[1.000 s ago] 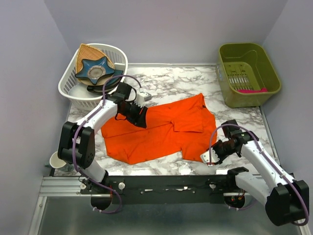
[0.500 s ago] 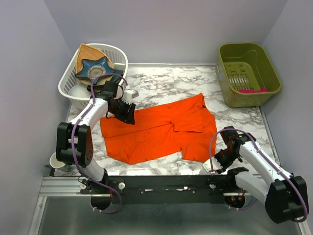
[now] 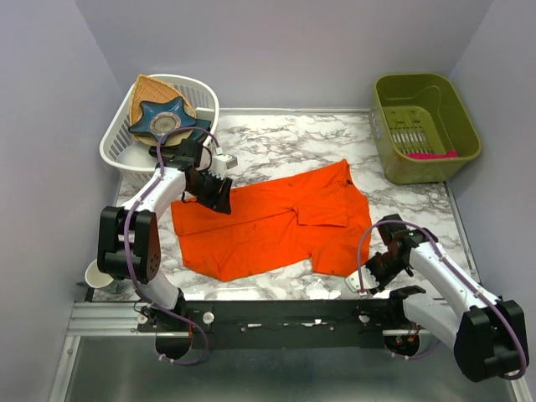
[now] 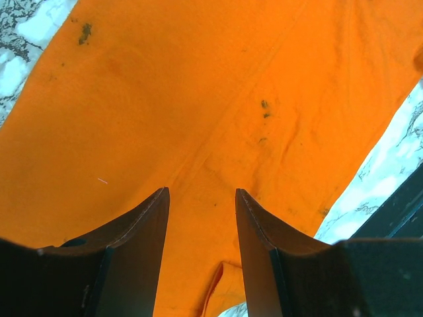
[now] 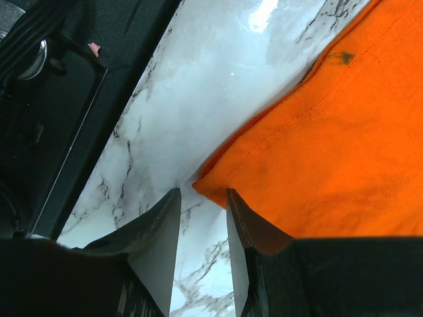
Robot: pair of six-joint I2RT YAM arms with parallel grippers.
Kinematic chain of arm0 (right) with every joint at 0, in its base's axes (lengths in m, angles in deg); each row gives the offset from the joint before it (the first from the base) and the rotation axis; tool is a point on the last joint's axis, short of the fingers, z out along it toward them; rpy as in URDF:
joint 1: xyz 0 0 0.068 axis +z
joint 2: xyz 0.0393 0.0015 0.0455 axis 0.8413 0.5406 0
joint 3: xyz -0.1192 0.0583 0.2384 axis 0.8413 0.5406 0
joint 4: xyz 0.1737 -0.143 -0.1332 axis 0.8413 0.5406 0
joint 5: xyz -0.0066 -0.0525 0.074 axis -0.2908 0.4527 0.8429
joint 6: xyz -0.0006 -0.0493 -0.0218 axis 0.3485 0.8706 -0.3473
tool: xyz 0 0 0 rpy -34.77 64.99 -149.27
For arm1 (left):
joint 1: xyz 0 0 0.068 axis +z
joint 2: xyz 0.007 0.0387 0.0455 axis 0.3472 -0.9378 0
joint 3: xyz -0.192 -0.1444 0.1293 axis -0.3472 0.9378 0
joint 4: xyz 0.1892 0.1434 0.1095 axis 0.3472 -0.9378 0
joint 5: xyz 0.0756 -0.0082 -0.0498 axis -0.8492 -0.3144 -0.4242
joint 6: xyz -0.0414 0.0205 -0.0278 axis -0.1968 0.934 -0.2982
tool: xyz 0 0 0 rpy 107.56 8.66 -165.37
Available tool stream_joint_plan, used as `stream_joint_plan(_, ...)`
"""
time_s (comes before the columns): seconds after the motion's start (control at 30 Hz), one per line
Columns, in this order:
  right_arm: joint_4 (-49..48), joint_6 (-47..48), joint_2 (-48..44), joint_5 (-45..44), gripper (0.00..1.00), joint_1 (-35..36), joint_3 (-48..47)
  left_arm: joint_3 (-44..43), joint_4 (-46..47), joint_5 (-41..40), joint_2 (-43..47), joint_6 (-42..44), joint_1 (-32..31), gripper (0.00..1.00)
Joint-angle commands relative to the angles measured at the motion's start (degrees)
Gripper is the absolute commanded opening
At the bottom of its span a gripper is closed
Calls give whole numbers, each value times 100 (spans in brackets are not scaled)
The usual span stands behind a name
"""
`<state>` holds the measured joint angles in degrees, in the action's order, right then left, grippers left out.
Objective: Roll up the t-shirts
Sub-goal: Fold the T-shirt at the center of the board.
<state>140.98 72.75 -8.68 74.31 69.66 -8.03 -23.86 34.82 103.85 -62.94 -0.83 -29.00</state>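
Observation:
The bright orange t-shirt (image 3: 272,222) lies spread and partly folded on the marble table. My left gripper (image 3: 219,197) is open over its far left corner; in the left wrist view the fingers (image 4: 142,224) straddle orange cloth (image 4: 198,99) with small dark specks. My right gripper (image 3: 362,280) is open and low at the shirt's near right corner; in the right wrist view that orange corner (image 5: 211,186) lies at the tip of the right finger (image 5: 248,221), with its point between the fingertips.
A white laundry basket (image 3: 117,149) at the back left holds a tan woven fan and a blue star-shaped dish. A green bin (image 3: 425,126) with a small pink item stands at the back right. A black rail (image 3: 285,314) runs along the near edge.
My left gripper moved slightly left and back, still over the shirt's far left part. My right gripper drew back toward the near edge, down at the shirt's near right corner.

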Motion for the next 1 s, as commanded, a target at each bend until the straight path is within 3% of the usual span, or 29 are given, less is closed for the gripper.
stream_joint_plan(0.0, -163, 1669, -74, 168, 41, -8, 13, -148, 21, 85, -160, -12, 34, 53)
stream_joint_plan(0.27, -383, 1582, -216, 291, 40, 1, 260, -156, 21, 146, -291, -30, 34, 53)
stream_joint_plan(0.47, -322, 1906, -40, 203, 34, 1, 233, -174, 47, 164, -406, -65, 34, 53)
stream_joint_plan(0.57, -260, 2074, 74, 186, 29, 18, 198, -209, 47, 181, -459, -56, 34, 53)
stream_joint_plan(0.67, -348, 2109, 206, 106, 14, 54, 215, -244, -6, 173, -459, 23, 34, 53)
stream_joint_plan(0.7, -287, 1970, 241, 124, 7, 54, 163, -253, -32, 172, -433, 67, 43, 53)
stream_joint_plan(0.8, 20, 1139, 137, 396, 1, 54, -284, -253, -225, 294, -318, 339, 113, 54)
stream_joint_plan(0.97, 4, -578, -329, 634, 1, 54, -830, 97, -875, 585, -81, 1191, 139, 57)
